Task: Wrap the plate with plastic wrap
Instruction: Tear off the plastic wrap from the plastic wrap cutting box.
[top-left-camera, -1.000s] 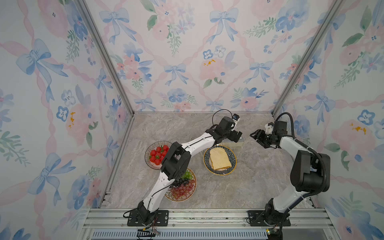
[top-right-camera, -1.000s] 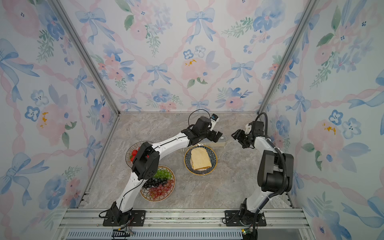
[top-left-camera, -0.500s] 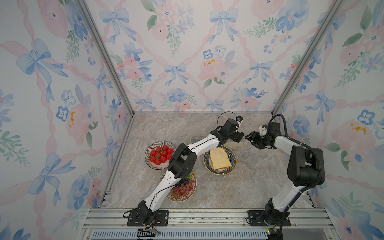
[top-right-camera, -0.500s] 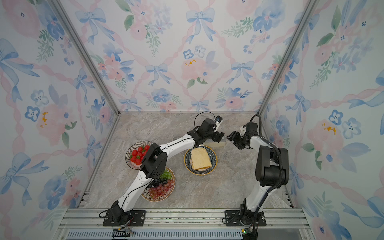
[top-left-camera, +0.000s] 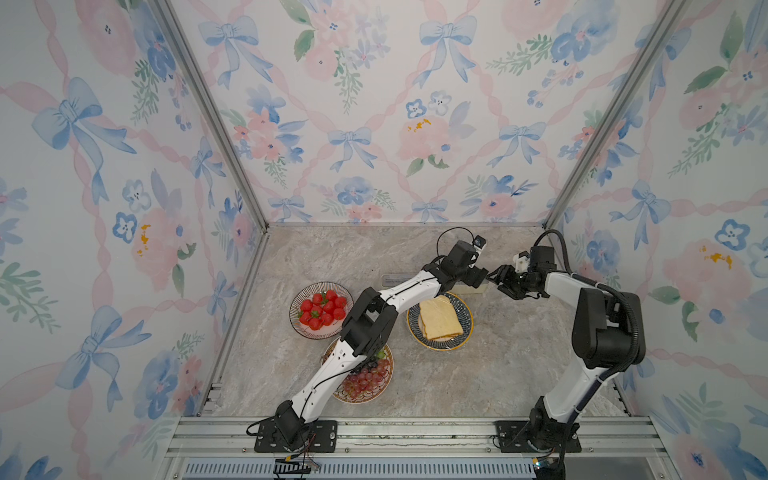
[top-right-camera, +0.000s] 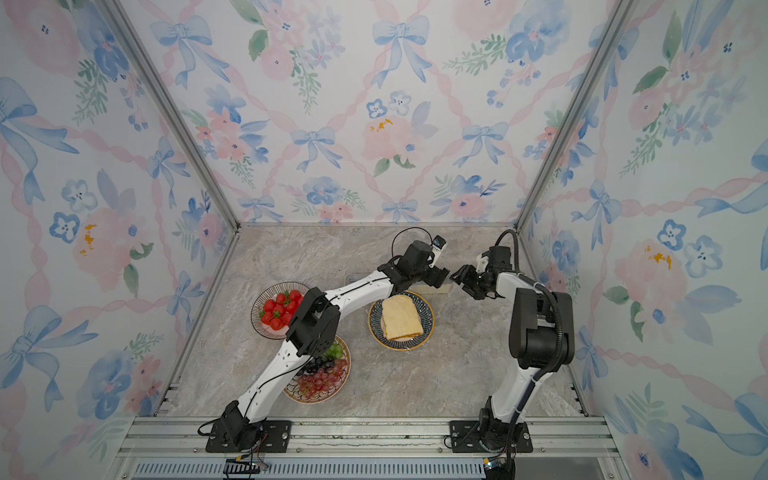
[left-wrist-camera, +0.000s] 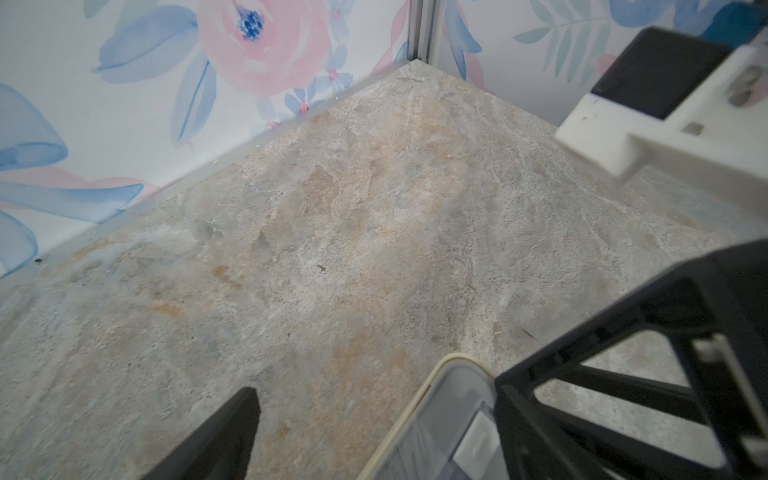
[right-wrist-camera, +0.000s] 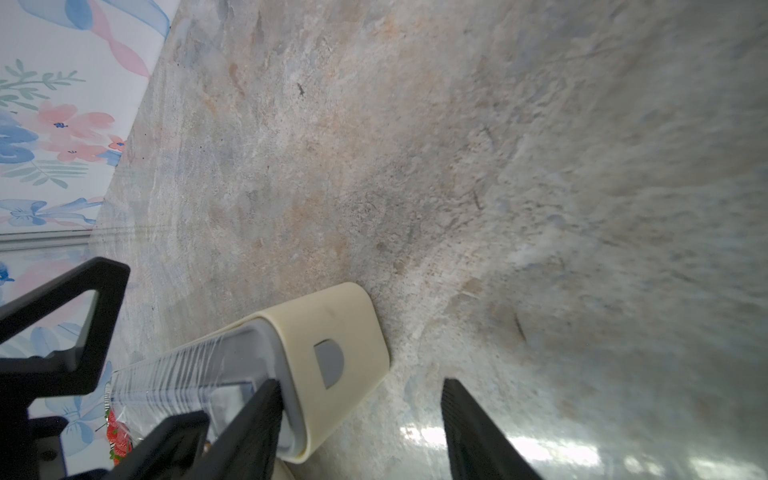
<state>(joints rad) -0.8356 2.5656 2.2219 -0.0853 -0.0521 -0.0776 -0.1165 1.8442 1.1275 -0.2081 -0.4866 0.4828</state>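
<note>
1. In the last second my right gripper (top-left-camera: 496, 279) has come in from open table to the end of the box (right-wrist-camera: 332, 332) nearest it. My left gripper (top-left-camera: 478, 276) has slid a little along the box toward that same end. The two now sit just beside each other.
2. The left gripper's jaws are spread wide and straddle the box's end. One finger stands well clear of it. The other is close to the box's side, but I can't confirm contact. Nothing is clamped.
3. The right gripper's jaws are also apart. One finger is over the grey lid, the other over bare table (right-wrist-camera: 540, 166) past the cream end cap. It holds nothing.
4. The wrap (right-wrist-camera: 178, 374) sits as a roll under the lid, and I see clear film drawn out over the box. The box lies just beyond the plate (top-left-camera: 440, 348), which carries bread (top-left-camera: 440, 320) and is covered with clear film.
5. I judge this to be more than set-up: both tools are closing on the box, and wrapping has begun.
6. I can read no writing. The end cap bears a plain grey half-round tab, and a pale mark on the lid in both top views is too small to make out.
</note>
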